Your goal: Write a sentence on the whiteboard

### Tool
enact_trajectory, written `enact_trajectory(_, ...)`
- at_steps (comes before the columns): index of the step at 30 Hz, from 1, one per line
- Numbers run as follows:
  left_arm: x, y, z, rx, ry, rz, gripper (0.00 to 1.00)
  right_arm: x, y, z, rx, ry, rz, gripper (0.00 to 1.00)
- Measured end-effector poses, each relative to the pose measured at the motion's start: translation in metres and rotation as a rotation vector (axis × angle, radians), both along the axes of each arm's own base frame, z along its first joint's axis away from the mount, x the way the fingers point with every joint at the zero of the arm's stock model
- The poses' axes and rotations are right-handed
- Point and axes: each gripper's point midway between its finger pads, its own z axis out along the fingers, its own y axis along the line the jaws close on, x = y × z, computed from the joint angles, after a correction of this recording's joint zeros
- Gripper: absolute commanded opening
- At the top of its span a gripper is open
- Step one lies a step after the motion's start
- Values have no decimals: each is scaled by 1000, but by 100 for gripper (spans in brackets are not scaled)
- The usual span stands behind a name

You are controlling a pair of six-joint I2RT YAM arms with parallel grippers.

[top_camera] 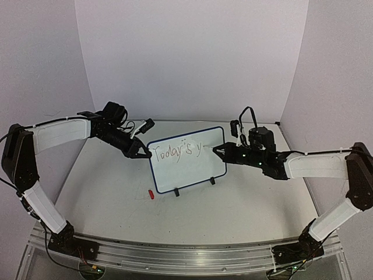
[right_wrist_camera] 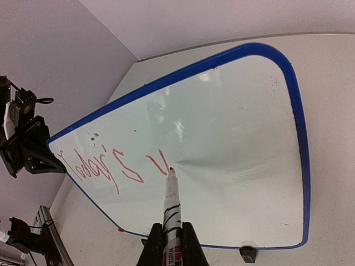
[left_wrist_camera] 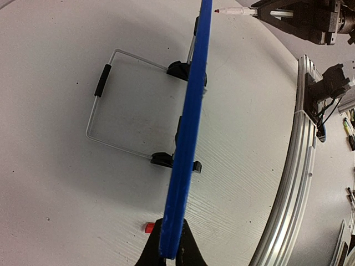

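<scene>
The whiteboard [top_camera: 187,166] stood near the middle of the desk [top_camera: 245,204], its left edge pinched by the left end effector [top_camera: 144,153]. The right end effector [top_camera: 218,150] gripped a marker [right_wrist_camera: 171,208], tip on the board beside the "y" of the sentence [top_camera: 178,151].

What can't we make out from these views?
- Left wrist: whiteboard edge-on, so the sentence is hidden.
- Left wrist: left gripper mostly cut off by the bottom edge.
- Right wrist: marker label, covered by the right gripper and the bottom edge.
- Top: small red object near the whiteboard, too small to identify.
</scene>
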Motion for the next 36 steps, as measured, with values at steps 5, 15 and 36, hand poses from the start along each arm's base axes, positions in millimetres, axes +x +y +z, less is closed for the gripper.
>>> enact_trajectory(5,0,0,0,0,0,0,0,5,-3,2,1,-5,-14,0)
enact_trajectory(15,0,0,0,0,0,1,0,12,1,2,-4,-10,-8,0)
enact_trajectory(36,0,0,0,-1,1,1,0,5,-1,-18,-41,28,12,0)
